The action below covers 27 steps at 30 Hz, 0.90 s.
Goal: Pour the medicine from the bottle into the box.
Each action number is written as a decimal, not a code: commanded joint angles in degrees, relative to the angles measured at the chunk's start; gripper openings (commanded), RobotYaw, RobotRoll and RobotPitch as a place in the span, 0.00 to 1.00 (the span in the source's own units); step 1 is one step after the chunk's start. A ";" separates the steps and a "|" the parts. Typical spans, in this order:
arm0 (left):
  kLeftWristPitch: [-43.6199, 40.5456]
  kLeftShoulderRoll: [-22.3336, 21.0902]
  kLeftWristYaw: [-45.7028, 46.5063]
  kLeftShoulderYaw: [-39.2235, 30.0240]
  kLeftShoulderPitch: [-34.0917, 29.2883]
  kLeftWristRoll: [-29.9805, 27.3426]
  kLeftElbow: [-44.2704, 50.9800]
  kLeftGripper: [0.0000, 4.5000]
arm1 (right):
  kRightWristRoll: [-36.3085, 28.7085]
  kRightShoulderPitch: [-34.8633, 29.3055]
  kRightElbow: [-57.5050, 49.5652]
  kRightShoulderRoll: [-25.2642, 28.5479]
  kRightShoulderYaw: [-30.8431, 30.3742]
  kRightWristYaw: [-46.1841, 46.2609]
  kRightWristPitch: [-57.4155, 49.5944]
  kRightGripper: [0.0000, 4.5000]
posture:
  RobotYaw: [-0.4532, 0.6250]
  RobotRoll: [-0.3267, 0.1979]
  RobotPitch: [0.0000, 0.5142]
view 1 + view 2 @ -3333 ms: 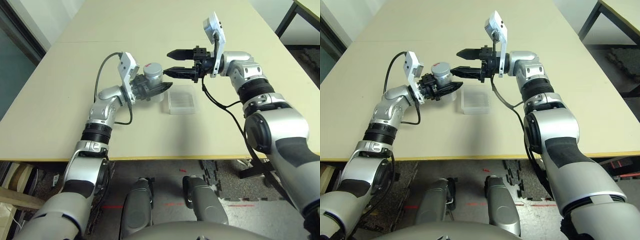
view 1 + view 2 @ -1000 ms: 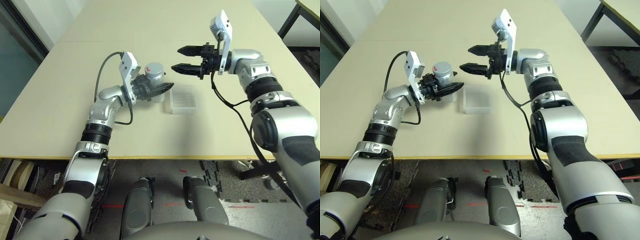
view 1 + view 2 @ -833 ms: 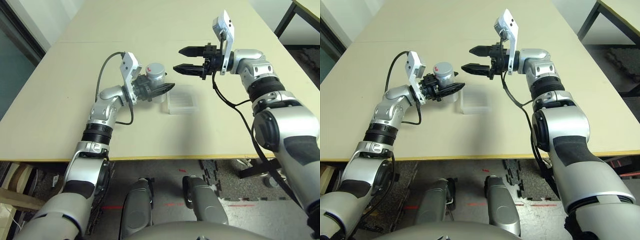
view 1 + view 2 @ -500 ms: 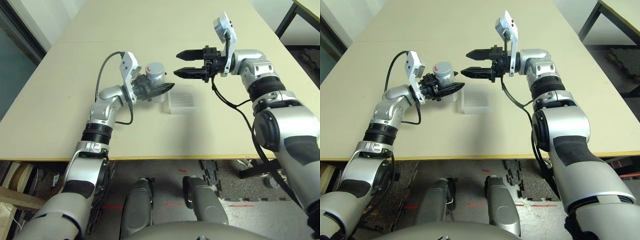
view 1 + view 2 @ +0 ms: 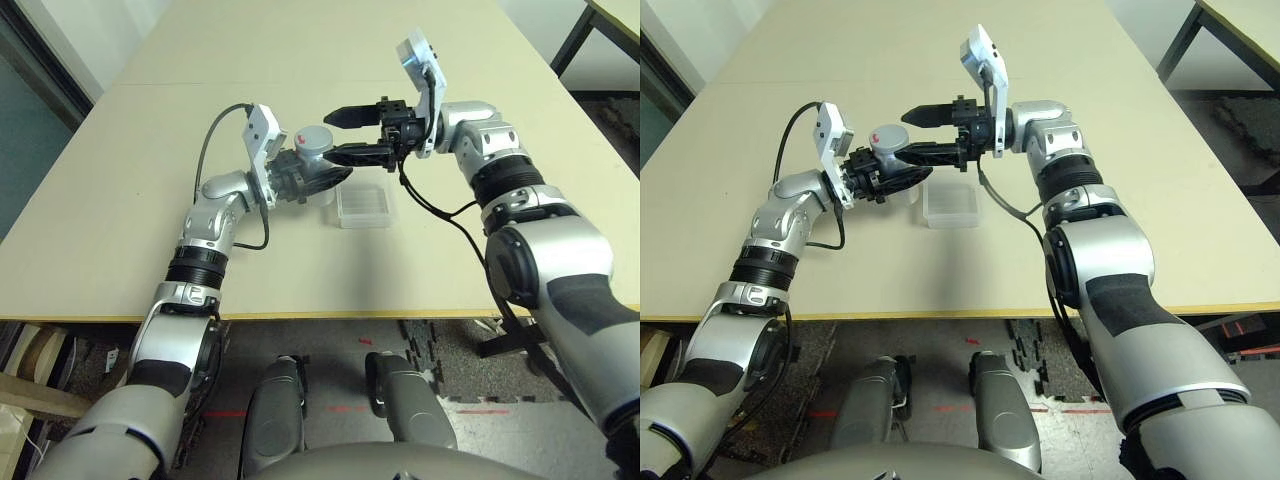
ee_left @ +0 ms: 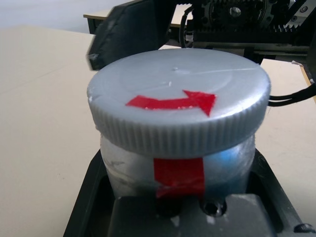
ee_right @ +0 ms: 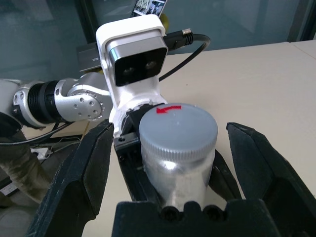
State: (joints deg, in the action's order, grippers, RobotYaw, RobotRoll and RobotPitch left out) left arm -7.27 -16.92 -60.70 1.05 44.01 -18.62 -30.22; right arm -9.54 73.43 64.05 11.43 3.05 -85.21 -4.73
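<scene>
The left gripper (image 5: 318, 180) is clamping the silvery-grey bottle (image 7: 178, 163) upright above the table (image 5: 120, 190), its ribbed grey cap (image 6: 179, 104) wearing a red arrow, just left of the clear box (image 5: 365, 204). The right gripper (image 7: 173, 158) is spreading its fingers (image 7: 79, 173) wide, flanking the cap without touching it.

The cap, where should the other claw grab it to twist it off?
Grip the cap by its ridged rim, one finger on each side, coming from opposite the left gripper, which clamps the bottle below. The right gripper is open astride it.
</scene>
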 commanded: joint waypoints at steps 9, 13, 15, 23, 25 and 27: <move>0.31 -0.18 -0.30 0.43 -0.28 0.62 0.61 0.59 | 0.48 0.39 0.11 -1.79 -0.64 3.02 2.36 1.00 | 0.30 0.62 0.27; 0.21 -0.21 -0.27 0.34 -0.33 0.55 0.61 0.59 | 0.31 0.49 0.32 -1.86 -0.38 4.04 2.65 0.80 | 0.29 0.62 0.27; 0.18 -0.24 -0.24 0.30 -0.35 0.53 0.60 0.59 | -0.02 0.57 0.26 -1.81 -0.13 3.98 2.57 0.61 | 0.29 0.62 0.28; -0.01 -0.32 -0.13 0.21 -0.59 0.49 0.72 0.59 | -4.32 1.68 0.17 -1.82 3.33 4.17 -2.63 0.57 | 0.29 0.62 0.28; -0.11 -0.33 -0.11 0.20 -0.72 0.45 0.89 0.59 | -6.19 2.03 -0.03 -1.87 4.90 4.65 -5.26 0.57 | 0.29 0.62 0.28; -0.17 -0.27 -0.05 0.18 -0.77 0.42 0.99 0.59 | -7.95 2.50 -0.24 -1.80 6.63 5.50 -7.96 0.57 | 0.29 0.62 0.28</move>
State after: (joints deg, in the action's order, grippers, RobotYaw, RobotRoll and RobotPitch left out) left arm -7.16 -16.95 -60.69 0.94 43.84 -18.63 -29.67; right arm -15.58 74.63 64.60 9.53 8.25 -80.23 -10.85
